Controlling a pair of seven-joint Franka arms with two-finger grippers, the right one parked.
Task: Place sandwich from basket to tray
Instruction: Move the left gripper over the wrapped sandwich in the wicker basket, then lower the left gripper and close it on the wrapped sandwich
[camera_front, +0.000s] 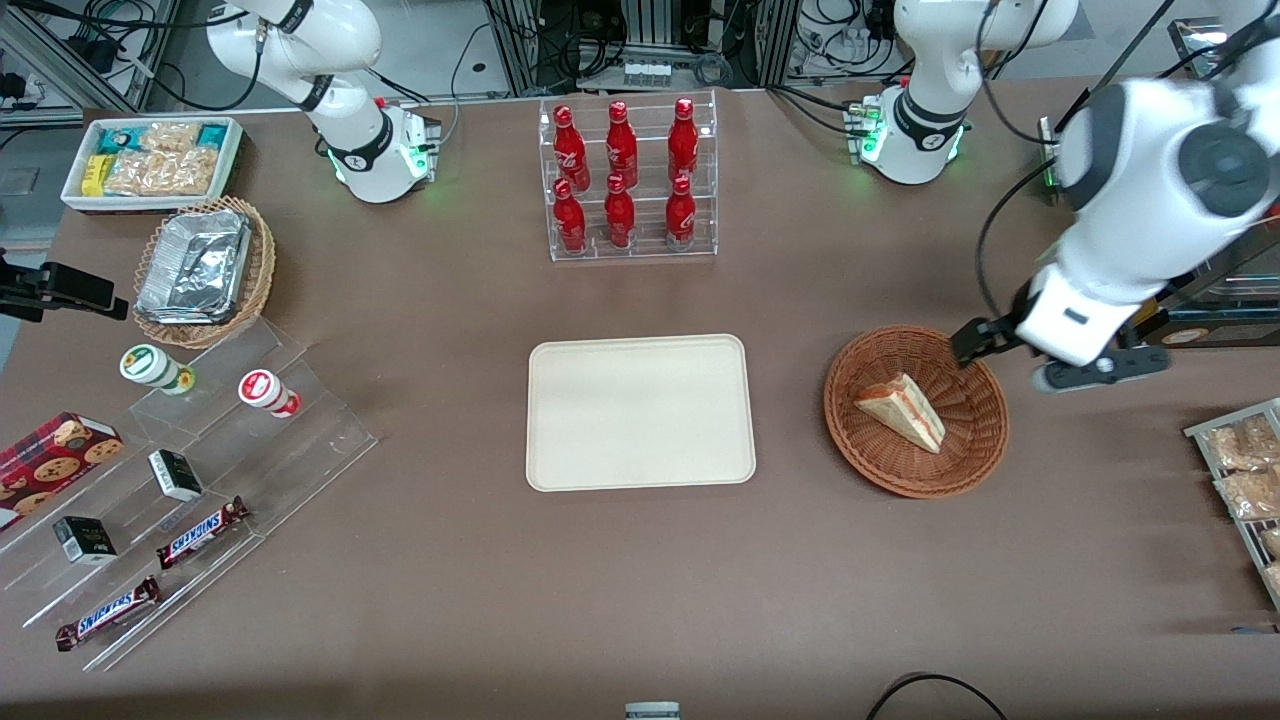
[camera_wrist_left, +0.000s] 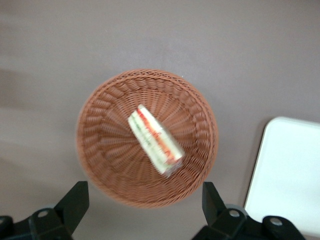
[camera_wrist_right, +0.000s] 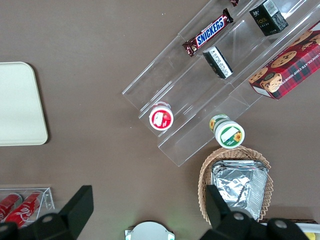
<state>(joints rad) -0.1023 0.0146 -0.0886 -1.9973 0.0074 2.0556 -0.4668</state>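
A: How far along is the job?

B: Barely begun, by the look of it. The sandwich (camera_front: 903, 410) lies on its side in the middle of the basket (camera_front: 862, 448), untouched. The tray (camera_front: 640, 412) sits bare on the table (camera_front: 640, 600), beside the basket toward the parked arm's end.

A: And the gripper (camera_wrist_left: 145, 210)?

B: It hangs above the basket's rim, on the side farther from the front camera and toward the working arm's end. Its fingers (camera_wrist_left: 75, 202) are spread wide apart and hold nothing. In the wrist view the basket and the sandwich sit squarely between them, well below.

A: So what is left?

B: Nearly everything, it seems. The gripper has yet to come down over the sandwich, close on it, lift it clear of the rim, carry it across and set it on the tray.

A: Anything in the way?

B: Nothing shows between basket and tray; the bottle rack (camera_front: 627, 180) stands well apart.
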